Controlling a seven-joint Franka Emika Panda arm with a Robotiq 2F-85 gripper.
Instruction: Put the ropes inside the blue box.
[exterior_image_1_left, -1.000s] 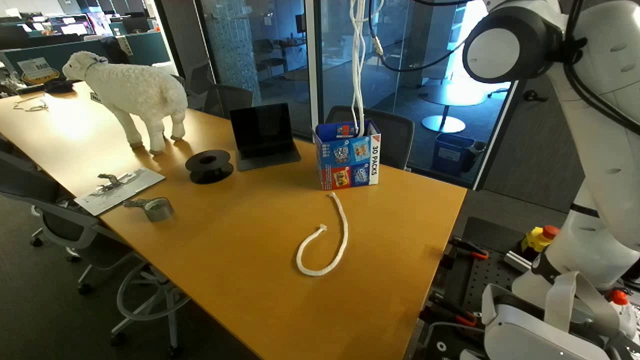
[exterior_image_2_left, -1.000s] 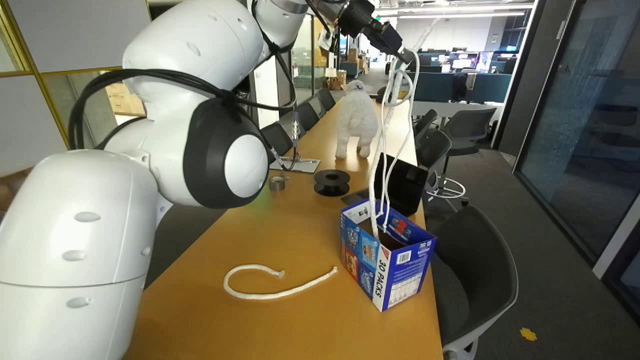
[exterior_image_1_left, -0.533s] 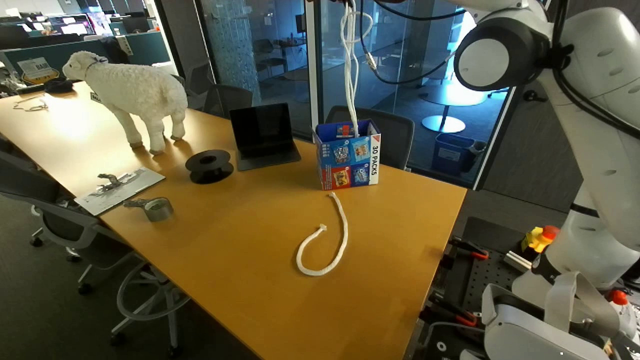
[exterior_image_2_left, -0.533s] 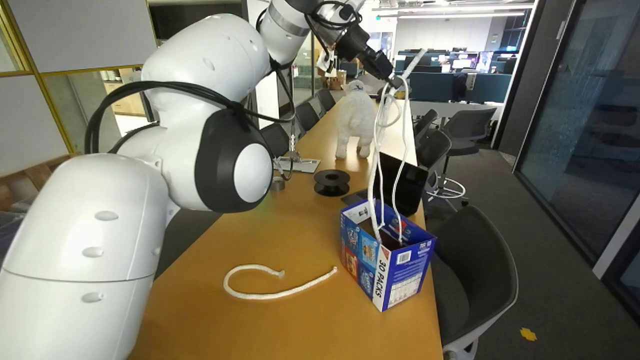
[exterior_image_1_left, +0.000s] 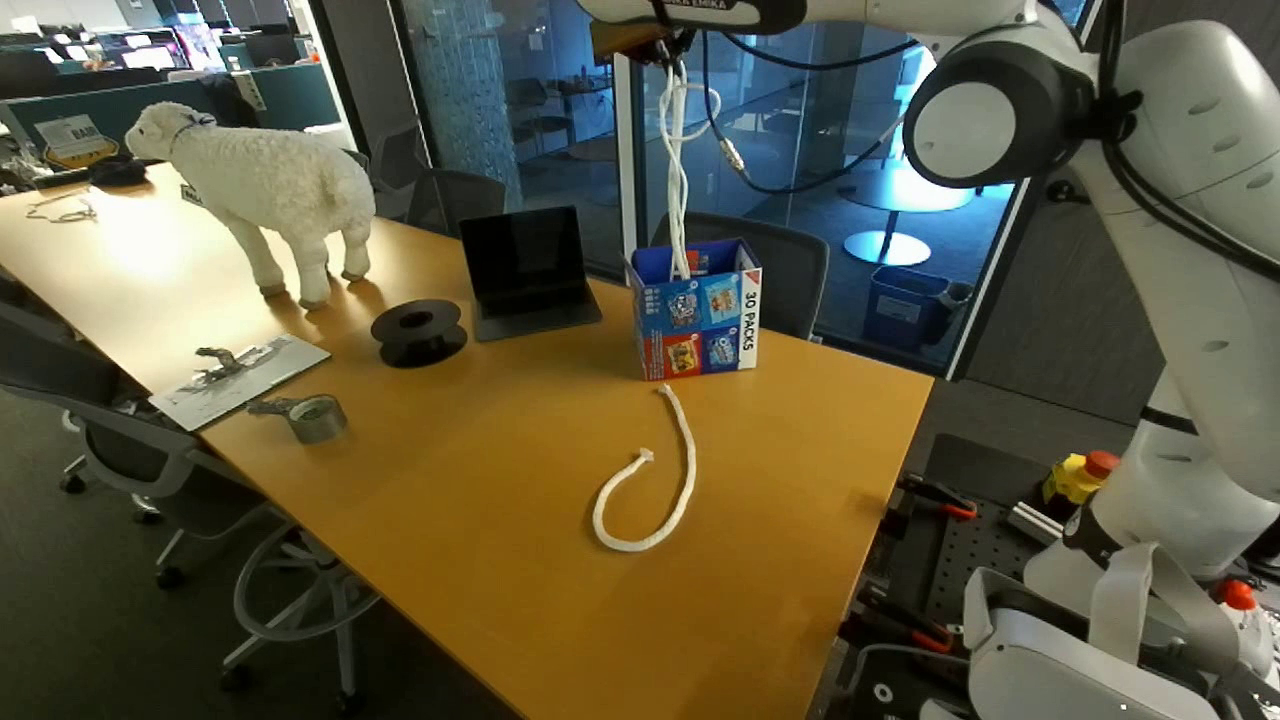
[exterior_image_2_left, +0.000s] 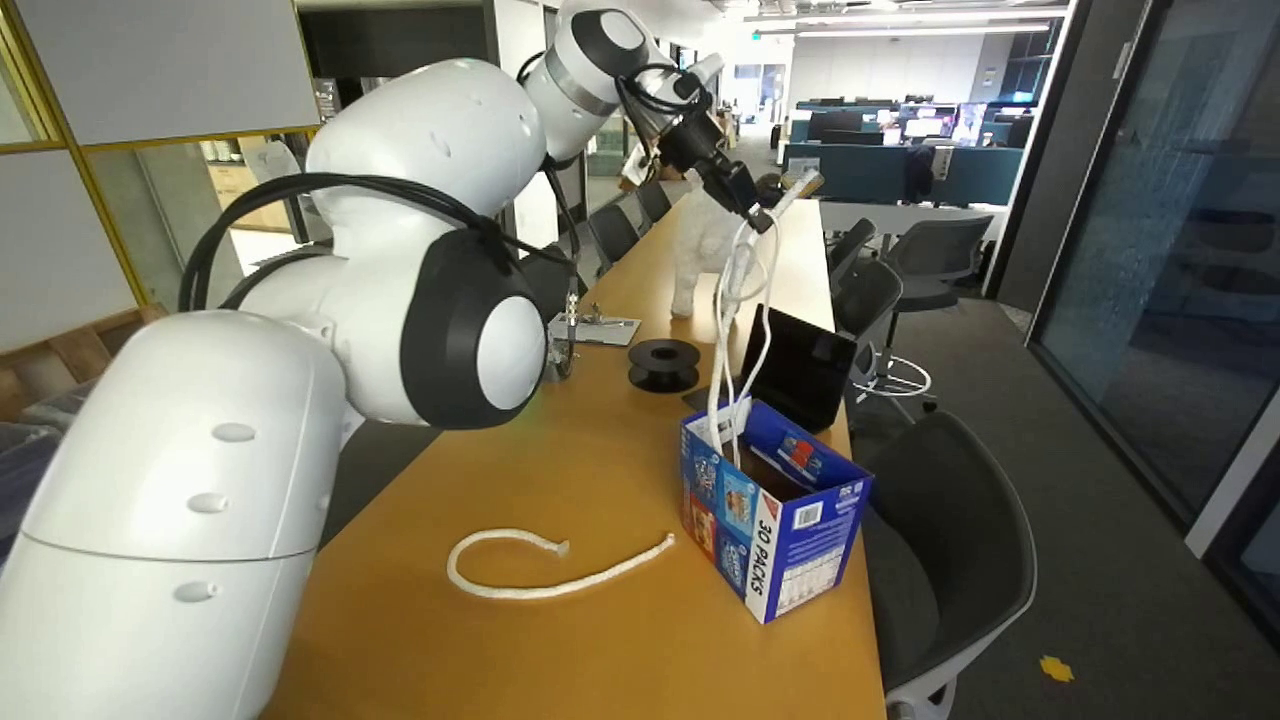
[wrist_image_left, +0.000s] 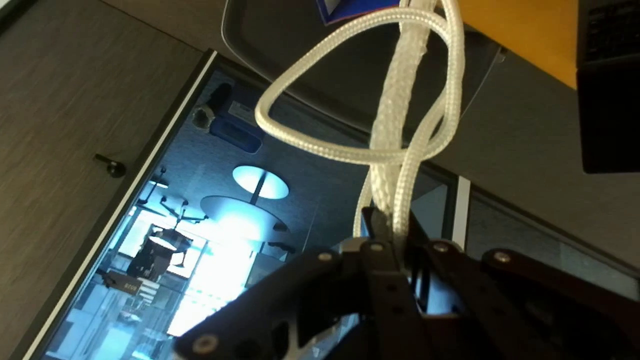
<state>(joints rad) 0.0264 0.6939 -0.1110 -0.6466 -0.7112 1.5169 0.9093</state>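
White ropes (exterior_image_1_left: 677, 190) hang in a bundle from my gripper (exterior_image_2_left: 762, 218), which is shut on them well above the blue box. In the wrist view the gripper (wrist_image_left: 385, 225) pinches the cords, and one strand of the ropes (wrist_image_left: 310, 145) makes a wide loop. Their lower ends dip inside the open top of the blue box (exterior_image_2_left: 812, 550), near its side by the laptop; the tips are hidden behind its wall (exterior_image_1_left: 690, 315). Another white rope (exterior_image_1_left: 683, 500) lies curved on the table in front of the box. A tan piece (exterior_image_2_left: 812, 185) shows beyond the fingers; I cannot tell what it is.
A black laptop (exterior_image_1_left: 525, 265) stands open beside the box, with a black spool (exterior_image_1_left: 418, 332) close by. Farther along are a tape roll (exterior_image_1_left: 317, 418), a clipboard (exterior_image_1_left: 240, 380) and a stuffed sheep (exterior_image_1_left: 270, 190). A chair (exterior_image_2_left: 950, 550) stands at the table edge behind the box.
My gripper has come down and shifted toward the laptop side, carrying the hanging ropes with it. Their lower parts have slid across the box opening. The rope on the table has stayed put.
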